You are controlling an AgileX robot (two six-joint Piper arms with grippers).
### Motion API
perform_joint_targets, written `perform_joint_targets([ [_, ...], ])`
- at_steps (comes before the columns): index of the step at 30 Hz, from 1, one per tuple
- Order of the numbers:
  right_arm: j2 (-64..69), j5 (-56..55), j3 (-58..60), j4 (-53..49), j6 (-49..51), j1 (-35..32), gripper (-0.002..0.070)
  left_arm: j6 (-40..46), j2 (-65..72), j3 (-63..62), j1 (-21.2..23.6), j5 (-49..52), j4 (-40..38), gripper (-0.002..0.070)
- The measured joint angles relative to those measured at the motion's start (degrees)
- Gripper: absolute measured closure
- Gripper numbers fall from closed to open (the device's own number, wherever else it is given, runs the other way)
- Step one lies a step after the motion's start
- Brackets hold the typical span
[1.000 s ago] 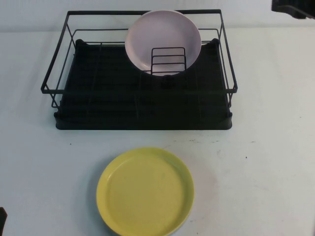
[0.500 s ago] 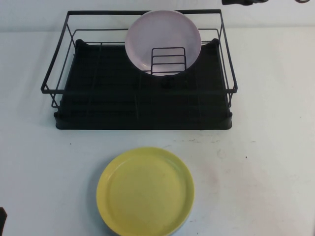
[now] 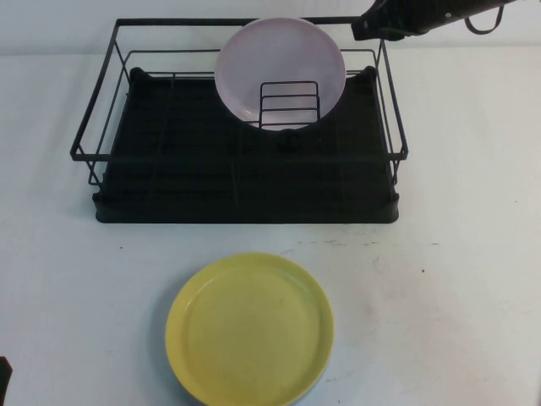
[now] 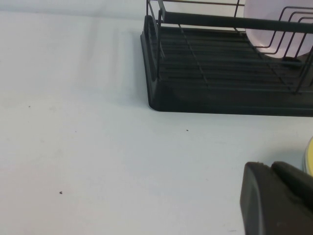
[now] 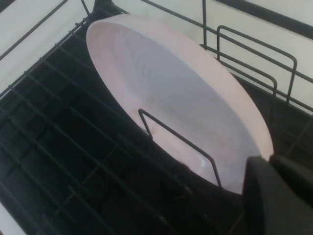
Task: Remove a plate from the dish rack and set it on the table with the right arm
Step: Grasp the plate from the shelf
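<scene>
The pale pink-lilac plate stands on edge in the small wire plate-holder at the back of the black dish rack. My right gripper hovers above the rack's far right corner, just right of the plate and apart from it. In the right wrist view the plate fills the middle and the gripper is shut and empty near its rim. My left gripper is shut and empty, low over the white table at the near left; only a dark sliver of it shows in the high view.
A yellow plate lies flat on the table in front of the rack; its edge shows in the left wrist view. The rack's tall wire walls surround the pink plate. Bare white table lies right of the rack.
My right arm has come in from the top right corner and moved left, to above the rack's far right corner beside the plate. The plates and the left arm have not moved.
</scene>
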Motion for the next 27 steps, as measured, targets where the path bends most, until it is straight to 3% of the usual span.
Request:
perform_joint_targets([
  [21, 0.00, 2.57, -0.31, 4.43, -1.14, 0.00, 0.0690, 0.00, 0.00, 0.00, 0.00, 0.46, 0.00, 0.0679],
  [27, 0.00, 3.09, -0.55, 5.03, -8.40, 0.00, 0.0575, 0.00, 0.00, 0.00, 0.00, 0.46, 0.00, 0.0679],
])
